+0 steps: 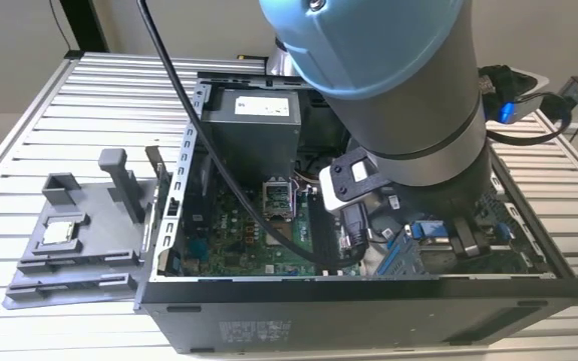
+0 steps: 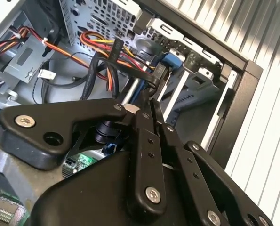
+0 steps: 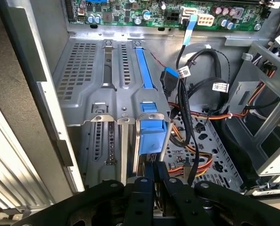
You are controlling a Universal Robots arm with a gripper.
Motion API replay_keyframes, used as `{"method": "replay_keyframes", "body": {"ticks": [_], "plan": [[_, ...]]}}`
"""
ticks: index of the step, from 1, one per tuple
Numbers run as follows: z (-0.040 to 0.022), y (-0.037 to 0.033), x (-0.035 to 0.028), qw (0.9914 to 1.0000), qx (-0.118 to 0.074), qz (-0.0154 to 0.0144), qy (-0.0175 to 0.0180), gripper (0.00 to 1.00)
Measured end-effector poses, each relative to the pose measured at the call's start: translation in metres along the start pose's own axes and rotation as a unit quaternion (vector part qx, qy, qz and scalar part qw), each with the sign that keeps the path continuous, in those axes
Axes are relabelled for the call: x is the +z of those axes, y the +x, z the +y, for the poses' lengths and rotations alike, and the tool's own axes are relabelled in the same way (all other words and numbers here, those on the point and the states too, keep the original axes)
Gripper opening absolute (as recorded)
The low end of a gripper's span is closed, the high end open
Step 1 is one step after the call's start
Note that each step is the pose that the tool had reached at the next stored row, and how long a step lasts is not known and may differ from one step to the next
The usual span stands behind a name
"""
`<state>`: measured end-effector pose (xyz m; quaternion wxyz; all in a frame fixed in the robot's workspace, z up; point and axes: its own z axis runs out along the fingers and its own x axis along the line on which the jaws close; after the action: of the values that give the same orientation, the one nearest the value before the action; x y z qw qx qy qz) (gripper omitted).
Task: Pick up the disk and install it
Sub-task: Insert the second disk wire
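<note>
- The arm (image 1: 409, 98) reaches steeply down into the open computer case (image 1: 369, 316), its wrist low at the end toward the exterior view's right.
- The gripper (image 3: 154, 174) has its black fingers (image 3: 144, 197) drawn close together in the first wrist view, clenched on the edge of a thin upright piece with a blue frame, the disk (image 3: 151, 136).
- The disk stands on edge right at the fingertips, against the grey metal drive cage (image 3: 102, 99), beside a blue rail (image 3: 144, 66) that runs away from the gripper along the cage.
- In the second wrist view the linkage of the gripper sits just below the cage's slotted bays (image 2: 191, 75), where more blue plastic shows.
- A bundle of red, yellow and orange wires (image 3: 196, 155) and black cables (image 3: 196, 89) crowds the space just beside the fingers.
- Beyond the gripper lies the green motherboard (image 1: 249, 233), then the grey power supply (image 1: 254, 128).
- A black cable (image 1: 208, 150) hangs from the arm across the case.
- Well apart from the gripper, outside the case, a grey fixture (image 1: 78, 241) holds a small square silver chip (image 1: 60, 232) on the slatted table (image 1: 28, 135).
</note>
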<state>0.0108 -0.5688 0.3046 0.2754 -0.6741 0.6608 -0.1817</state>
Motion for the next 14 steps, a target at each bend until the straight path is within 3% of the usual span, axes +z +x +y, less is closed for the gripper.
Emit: {"method": "replay_keyframes", "body": {"ticks": [14], "plan": [[0.0004,-0.0003,0.0019,1.0,0.0,0.0001,0.0,0.0]]}}
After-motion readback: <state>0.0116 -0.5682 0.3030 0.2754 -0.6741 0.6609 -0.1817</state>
